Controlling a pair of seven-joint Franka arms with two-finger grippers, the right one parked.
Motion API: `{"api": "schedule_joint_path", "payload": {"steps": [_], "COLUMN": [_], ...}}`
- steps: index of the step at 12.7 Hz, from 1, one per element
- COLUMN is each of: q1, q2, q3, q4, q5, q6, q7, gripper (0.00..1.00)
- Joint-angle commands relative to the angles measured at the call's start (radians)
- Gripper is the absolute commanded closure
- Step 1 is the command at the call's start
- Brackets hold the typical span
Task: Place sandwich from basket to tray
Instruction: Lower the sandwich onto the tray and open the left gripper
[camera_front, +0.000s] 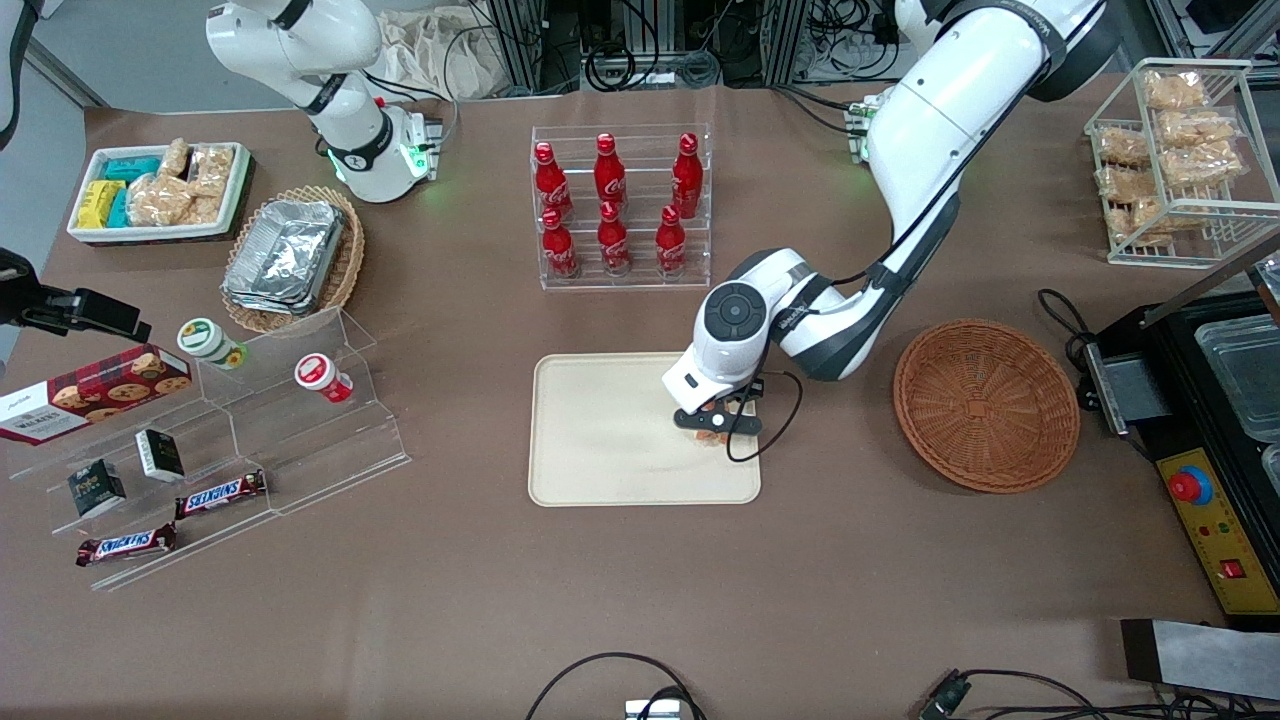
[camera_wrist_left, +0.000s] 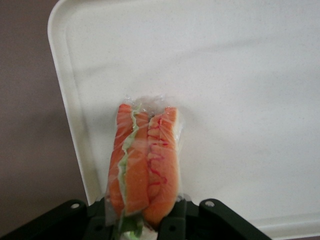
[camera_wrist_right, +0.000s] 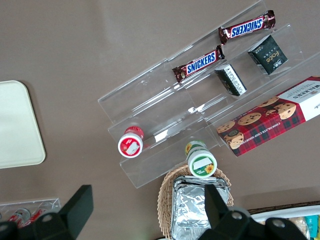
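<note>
The gripper (camera_front: 717, 427) hangs low over the smooth cream tray (camera_front: 600, 440), at the tray edge nearest the woven reddish-brown basket (camera_front: 986, 404), which sits right of centre in the front view. Its black jaws are closed on the crinkly clear-wrapped sandwich (camera_wrist_left: 144, 165). The wedge sticks out from between them over the tray's flat surface, showing orange, red and green layers.

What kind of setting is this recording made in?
Probably a lab bench set up as a mock snack shop: a rack of cola bottles, Snickers bars on clear display steps, cables along the table edge. The gripper holds the sandwich over the tray.
</note>
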Motion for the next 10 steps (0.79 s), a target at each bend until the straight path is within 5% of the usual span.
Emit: {"api": "schedule_joint_path", "payload": {"steps": [1, 3, 7, 10], "q1": [-0.005, -0.005, -0.010, -0.005], "q2": [0.023, 0.026, 0.033, 0.026], "q3": [0.002, 0.002, 0.022, 0.024], "q4": [0.039, 0.039, 0.044, 0.053], "q5": [0.026, 0.024, 0.024, 0.024], "q6": [-0.009, -0.009, -0.009, -0.009], "q7": [-0.025, -0.027, -0.025, -0.025], "gripper": [0.74, 0.72, 0.20, 0.12]}}
